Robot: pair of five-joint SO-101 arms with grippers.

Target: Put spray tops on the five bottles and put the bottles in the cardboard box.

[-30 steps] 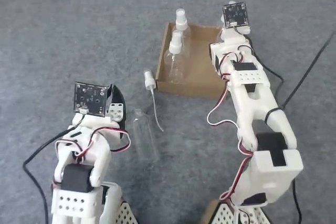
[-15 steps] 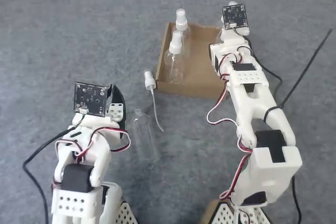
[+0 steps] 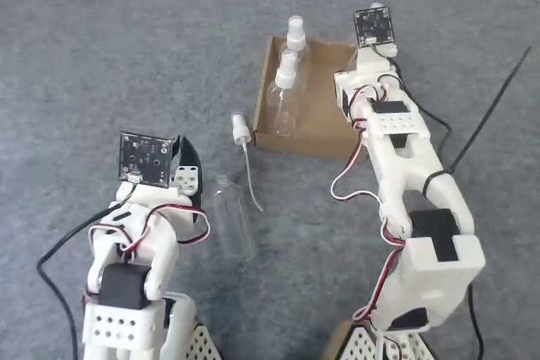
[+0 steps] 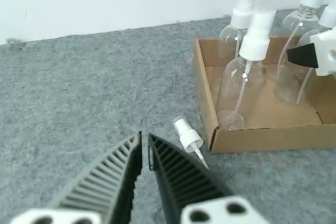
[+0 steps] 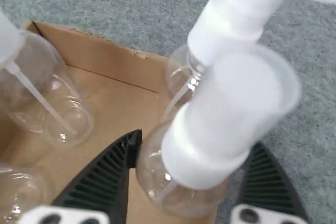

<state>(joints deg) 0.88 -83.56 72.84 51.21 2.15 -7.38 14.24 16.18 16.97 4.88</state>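
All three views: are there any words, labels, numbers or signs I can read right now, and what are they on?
None can be read anywhere.
The cardboard box is plain. The clear bottles and the loose spray top carry no labels. Any marks on the wrist circuit boards are too small to read.

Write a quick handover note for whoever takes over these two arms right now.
Left hand: shut, empty, near the bare bottle lying on the table.
Right hand: opening around a topped bottle at the box's right edge, not yet clear of it.
Done: three other topped bottles stand in the box.
To do: move the right hand clear of its bottle; fit the loose spray top, lying beside the box, onto the bare bottle and box it.
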